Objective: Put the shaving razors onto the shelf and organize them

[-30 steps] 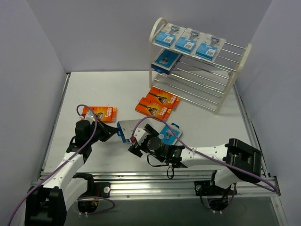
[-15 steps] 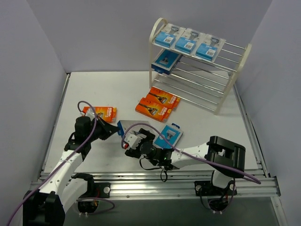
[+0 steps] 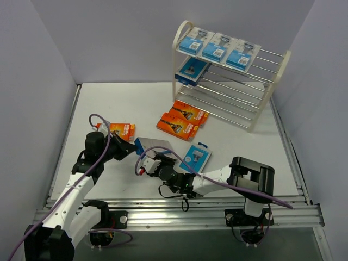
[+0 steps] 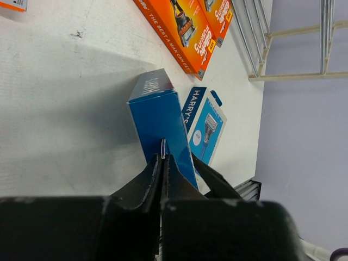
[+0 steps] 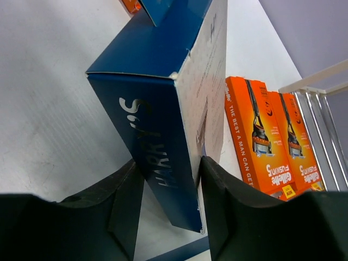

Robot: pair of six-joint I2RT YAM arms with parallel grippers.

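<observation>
So the blue Harry's box point(image 5: 163, 98) was at the front of the tabletop point(image 3: 109, 103), well apart from the shelf point(image 3: 281, 69). The left tool point(image 4: 163, 159) was pinched tight on its thin flap, while the right tool point(image 5: 168, 168) was clamped around the opposite end, jaws partway open.

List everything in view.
shelf: one, cream-white, far right
table: one, pale grey, under everything
top-tier packs: three, blue-white, shelf's top tier
middle-tier pack: one, blue, middle tier's left end
loose pack: one, blue, flat on table
orange boxes: three, orange, two before shelf, one by left arm
blue box: one, dark blue, between both pincers
left pincer: one, black, shut on blue box's edge
right pincer: one, black, clamped across blue box
</observation>
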